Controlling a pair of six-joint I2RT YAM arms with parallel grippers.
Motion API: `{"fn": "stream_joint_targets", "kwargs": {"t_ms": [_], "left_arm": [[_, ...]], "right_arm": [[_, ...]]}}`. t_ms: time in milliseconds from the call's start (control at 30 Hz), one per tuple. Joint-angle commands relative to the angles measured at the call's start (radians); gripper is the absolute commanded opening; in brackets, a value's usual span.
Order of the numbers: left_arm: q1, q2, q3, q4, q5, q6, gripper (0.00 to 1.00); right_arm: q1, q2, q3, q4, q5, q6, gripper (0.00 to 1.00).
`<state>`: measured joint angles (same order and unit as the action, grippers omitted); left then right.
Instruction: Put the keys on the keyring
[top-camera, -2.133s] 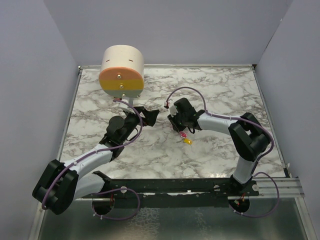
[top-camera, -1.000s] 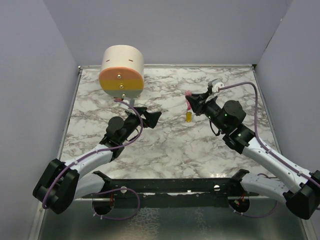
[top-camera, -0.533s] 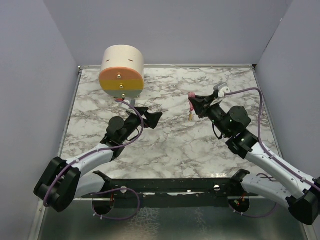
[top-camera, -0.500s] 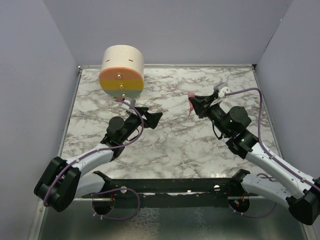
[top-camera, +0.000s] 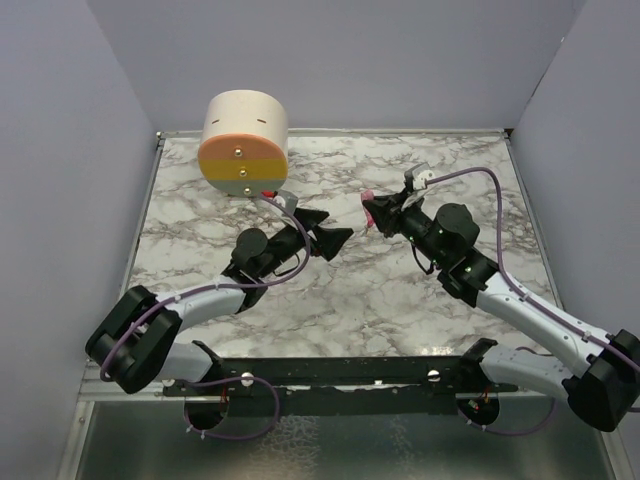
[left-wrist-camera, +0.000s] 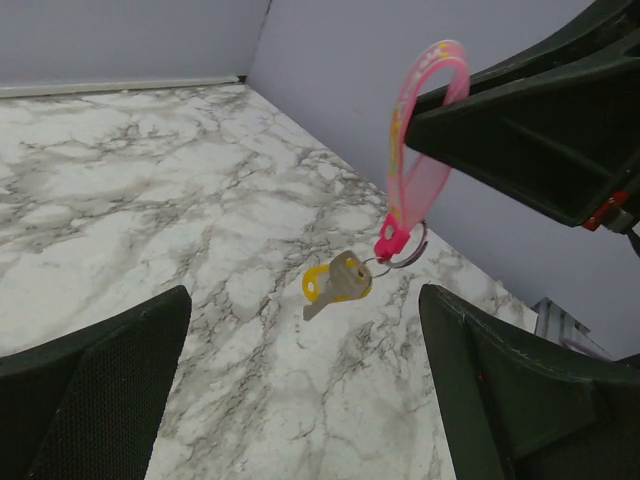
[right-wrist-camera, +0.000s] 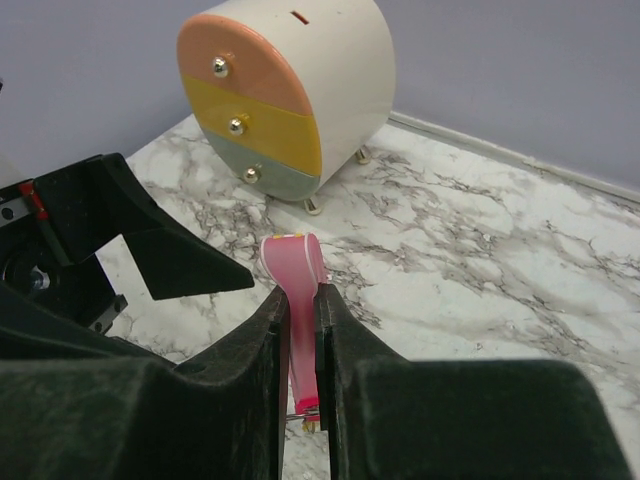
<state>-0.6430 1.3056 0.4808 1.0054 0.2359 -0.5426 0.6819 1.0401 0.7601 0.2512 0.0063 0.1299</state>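
Observation:
My right gripper is shut on the pink keyring strap and holds it in the air over the middle of the table. In the right wrist view the strap stands pinched between the fingers. In the left wrist view the strap hangs down from the right gripper, its metal ring at the lower end. The yellow-headed key dangles from that ring above the marble. My left gripper is open and empty. It faces the key from close by, without touching it.
A large cream cylinder with orange, yellow and green drawer fronts stands at the back left; it also shows in the right wrist view. Grey walls close in the marble table on three sides.
My right gripper lifted the strap with the key off the table, swung right, then carried it back left. My left gripper has reached right, up to the hanging key.

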Motion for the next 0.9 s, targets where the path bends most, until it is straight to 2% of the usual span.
{"fn": "stream_joint_targets", "kwargs": {"t_ms": [0, 467, 867], "left_arm": [[-0.046, 0.041, 0.062, 0.061, -0.033, 0.034, 0.99], [-0.080, 0.119, 0.110, 0.056, -0.095, 0.069, 0.99], [-0.084, 0.149, 0.153, 0.045, -0.091, 0.085, 0.99]], "right_arm": [[0.008, 0.008, 0.027, 0.015, -0.029, 0.024, 0.14], [0.007, -0.017, 0.007, 0.002, -0.052, 0.038, 0.14], [0.008, -0.022, -0.003, 0.002, -0.062, 0.043, 0.13]]}}
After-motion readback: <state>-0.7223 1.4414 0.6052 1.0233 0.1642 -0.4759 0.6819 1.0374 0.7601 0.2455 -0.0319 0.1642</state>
